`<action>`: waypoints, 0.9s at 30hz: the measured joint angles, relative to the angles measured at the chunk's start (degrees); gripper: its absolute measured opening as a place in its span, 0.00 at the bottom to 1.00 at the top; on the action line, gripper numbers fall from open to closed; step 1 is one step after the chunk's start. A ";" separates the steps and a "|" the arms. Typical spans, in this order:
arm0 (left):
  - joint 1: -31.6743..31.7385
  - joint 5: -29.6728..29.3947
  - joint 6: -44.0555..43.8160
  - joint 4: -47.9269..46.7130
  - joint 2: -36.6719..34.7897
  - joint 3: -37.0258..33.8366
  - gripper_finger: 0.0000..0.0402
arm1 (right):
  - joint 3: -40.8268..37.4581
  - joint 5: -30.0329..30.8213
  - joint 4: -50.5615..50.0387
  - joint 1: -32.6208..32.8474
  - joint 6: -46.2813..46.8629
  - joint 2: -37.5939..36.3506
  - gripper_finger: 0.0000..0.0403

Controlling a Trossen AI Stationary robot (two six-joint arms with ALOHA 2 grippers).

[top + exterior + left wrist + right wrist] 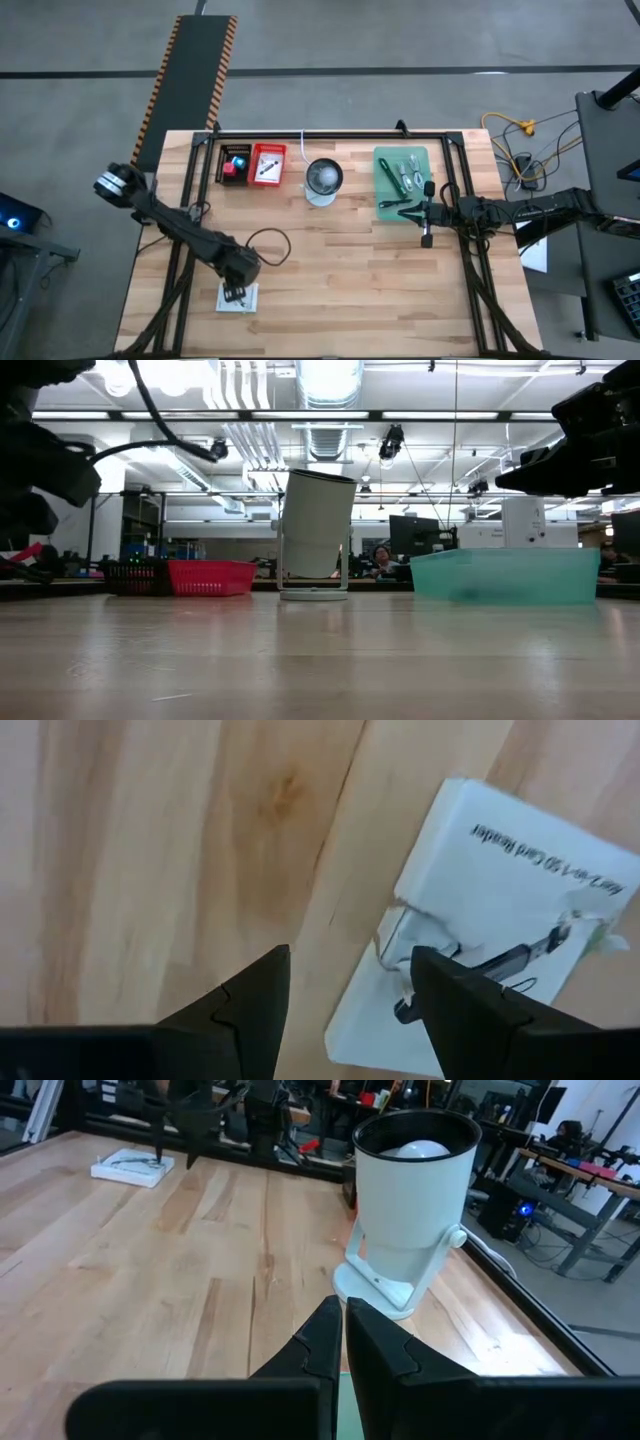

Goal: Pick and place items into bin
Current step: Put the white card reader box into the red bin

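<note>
A white card (500, 890) bearing a dark part lies flat on the wood near the table's front left (248, 300). My left gripper (345, 1010) points down just above it, open. One finger stands over the card's edge and the other over bare wood; the right wrist view shows this gripper (172, 1152) above the card (125, 1168). The green bin (402, 180) at the back right holds several small pieces. My right gripper (340, 1330) is shut and holds nothing; it hangs level over the bin's near edge (412, 211).
A white lamp on a tilting stand (323, 180) sits at the back middle (410, 1210). A red basket (267, 165) and a black one (235, 163) sit to its left. A black frame (330, 133) borders the table. Bare wood spans the middle.
</note>
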 joint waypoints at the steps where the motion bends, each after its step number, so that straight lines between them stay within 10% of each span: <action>1: -0.19 0.81 -0.05 0.07 0.49 0.00 0.48 | 0.00 0.00 0.00 0.00 0.00 0.00 0.02; 17: -0.88 1.87 3.04 5.83 8.00 -0.37 0.47 | 0.00 1.66 0.04 0.00 0.20 0.00 0.02; 27: 4.68 2.16 -1.75 6.09 8.25 -0.46 0.15 | 0.00 1.66 0.06 0.02 0.22 0.00 0.02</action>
